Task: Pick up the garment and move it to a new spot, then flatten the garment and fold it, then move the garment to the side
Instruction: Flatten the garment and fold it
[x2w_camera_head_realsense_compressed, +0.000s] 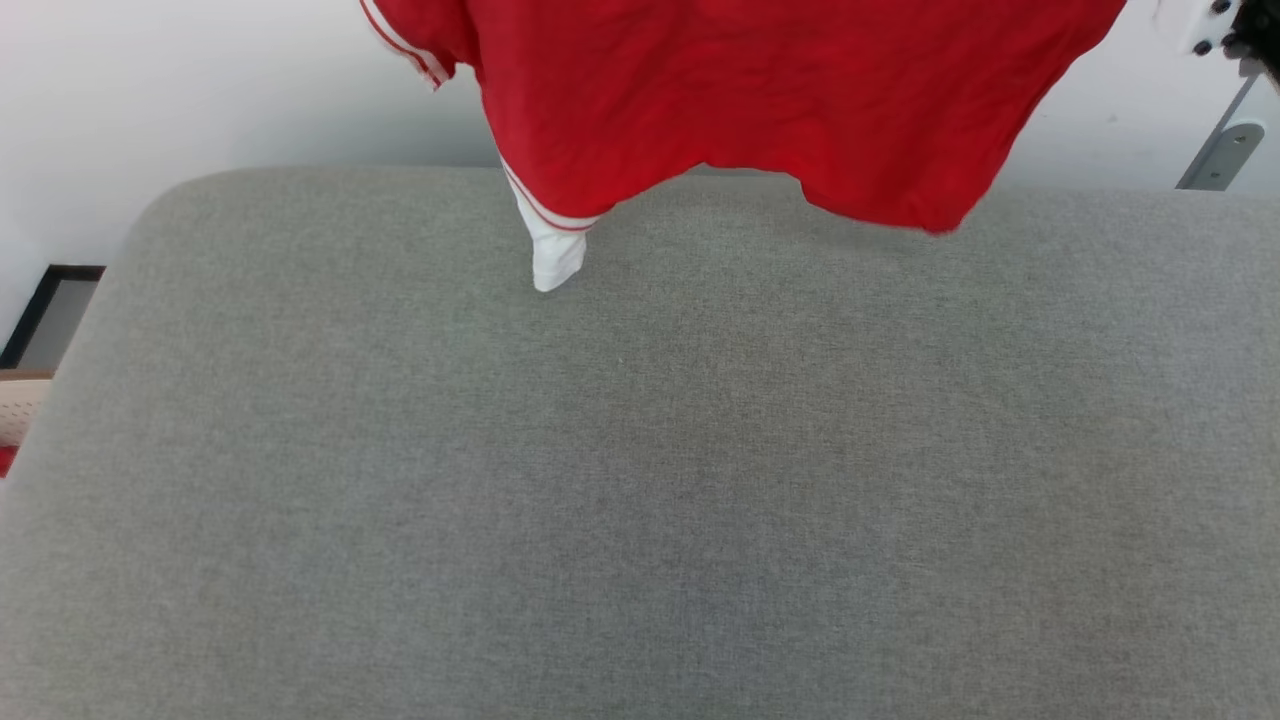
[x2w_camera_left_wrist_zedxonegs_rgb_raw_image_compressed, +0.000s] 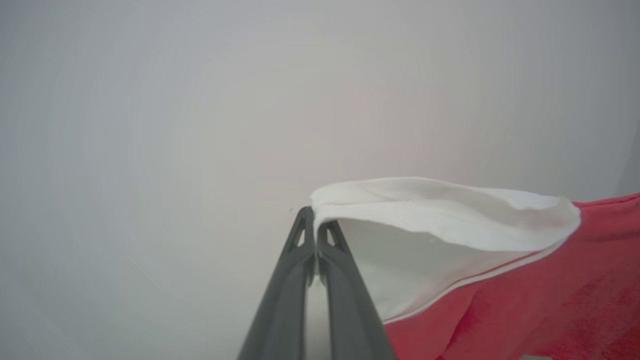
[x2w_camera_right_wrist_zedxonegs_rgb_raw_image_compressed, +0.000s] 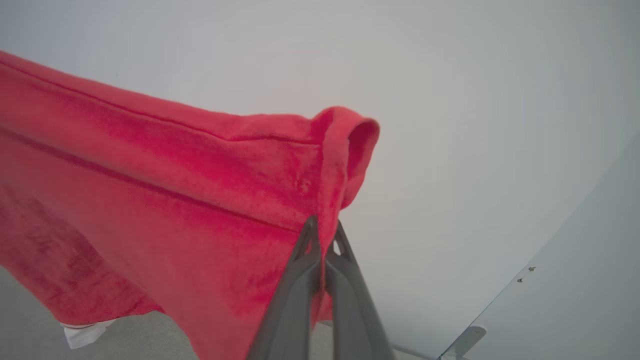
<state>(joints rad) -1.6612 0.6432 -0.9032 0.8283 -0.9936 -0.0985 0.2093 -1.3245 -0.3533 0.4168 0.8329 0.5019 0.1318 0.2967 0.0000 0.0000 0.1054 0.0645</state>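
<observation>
While the garment (x2w_camera_head_realsense_compressed: 760, 100) is hanging in the air over the far edge of the grey padded surface (x2w_camera_head_realsense_compressed: 640, 480), both grippers are pinching it. The left gripper (x2w_camera_left_wrist_zedxonegs_rgb_raw_image_compressed: 315, 216) is pressing its dark fingers together on white sleeve fabric, and the right gripper (x2w_camera_right_wrist_zedxonegs_rgb_raw_image_compressed: 325, 231) is clamping a rolled red hem corner. The red body is stretching between them before the pale wall (x2w_camera_head_realsense_compressed: 200, 90). One white sleeve (x2w_camera_head_realsense_compressed: 555, 255) with red-striped trim is dangling at the left, lowest of all; whether its tip is touching the surface I cannot tell. A grey metal bracket (x2w_camera_head_realsense_compressed: 1220, 155) is showing at the far right.
</observation>
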